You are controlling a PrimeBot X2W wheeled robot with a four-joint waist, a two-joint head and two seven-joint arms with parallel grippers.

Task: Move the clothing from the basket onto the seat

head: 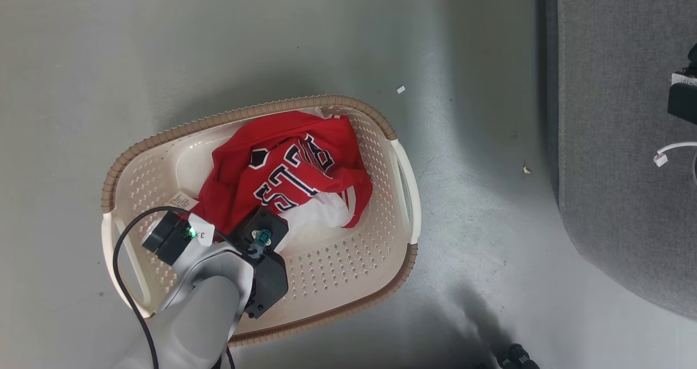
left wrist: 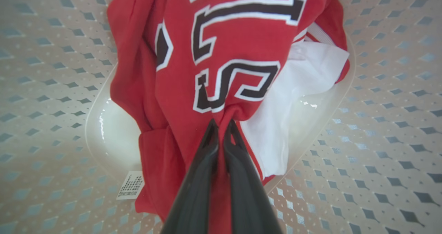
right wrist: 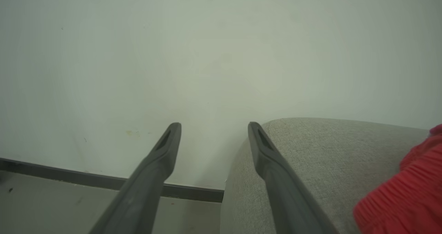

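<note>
Two grippers, three views. Head view: the basket (head: 403, 184) stands on a grey floor (head: 272, 31), well apart from the seat (head: 621, 140) at the picture's right edge. The clothing (head: 283, 167) lies crumpled in the basket, lettering uppermost, with a white panel at its near side and a tag (head: 182, 200) at its left. The left arm (head: 201, 303) reaches down into the basket, and its wrist housing hides the fingertips from this view.

Left wrist view: this supplies what the head view hides. The left gripper (left wrist: 221, 125) has its two fingers drawn almost together, pinching a fold of the red cloth just below the letter S. Perforated basket walls surround the clothing on all sides, and the glossy basket bottom shows beside it.

Right wrist view: the right gripper (right wrist: 213, 127) stands with fingers spread wide and nothing between them, above a rounded corner of the seat. A bunch of red fabric (right wrist: 407, 192) rests on the seat at the lower right. Behind is a plain pale wall (right wrist: 207, 54), with dark skirting (right wrist: 103, 180) where it meets the floor.
</note>
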